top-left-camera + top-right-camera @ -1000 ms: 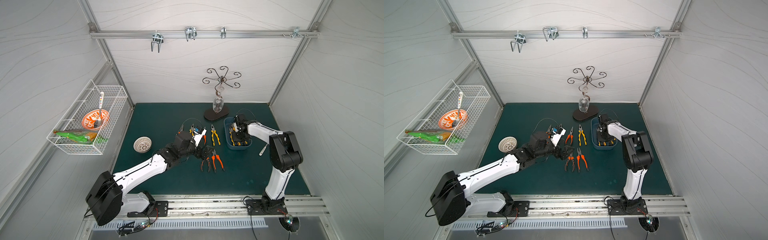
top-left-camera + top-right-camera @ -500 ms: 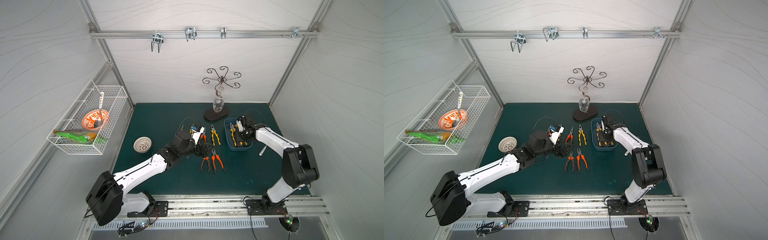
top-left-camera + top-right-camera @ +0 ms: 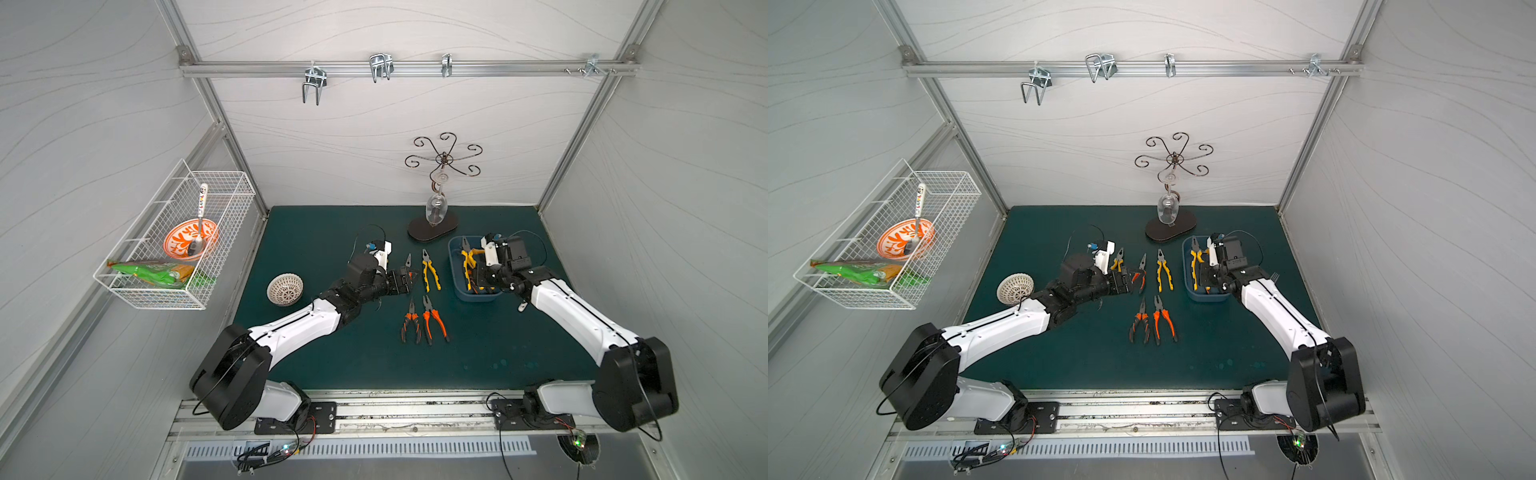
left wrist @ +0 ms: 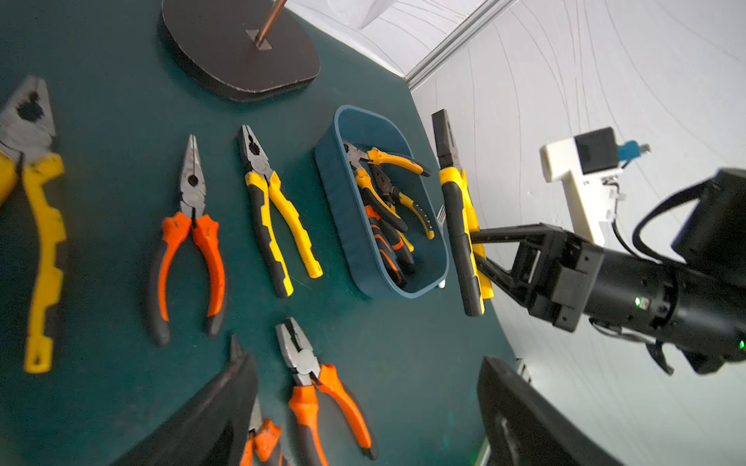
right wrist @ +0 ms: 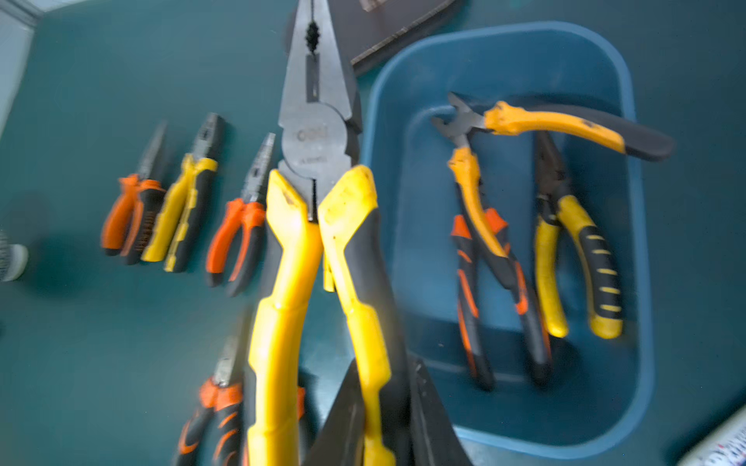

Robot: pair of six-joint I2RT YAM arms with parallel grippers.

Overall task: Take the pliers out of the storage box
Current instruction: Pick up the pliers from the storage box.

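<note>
Your right gripper (image 4: 475,247) is clamping narrowly on the handles of a yellow-black pair of pliers (image 4: 454,193). It is holding them lifted clear above the blue storage box (image 4: 343,210), with the nose pointing toward the far wall. In both top views they are hanging over the left part of the box. Three more pliers are lying inside the box: a yellow-handled cutter (image 5: 553,121) with its handles spread, an orange-black pair (image 5: 466,306) under it, and a striped yellow-black pair (image 5: 601,278) beside them. The box is sitting on the right side of the green mat (image 3: 332,232), just near and right of the dark stand base (image 3: 432,230). Your left gripper (image 3: 409,279) is hovering low over the middle of the mat with its jaws standing wide and nothing between them. Six pliers are lying there in two rows. The far row is showing an orange pair, a yellow-black pair (image 3: 1118,262), an orange long-nosed pair (image 3: 1140,272) and another yellow-black pair (image 3: 1164,270). The near row is showing an orange long-nosed pair (image 3: 1140,322) and an orange blunt pair (image 3: 1163,320). The left gripper's tips are reaching the far row's right orange pair, but you cannot tell whether they are touching it.
</note>
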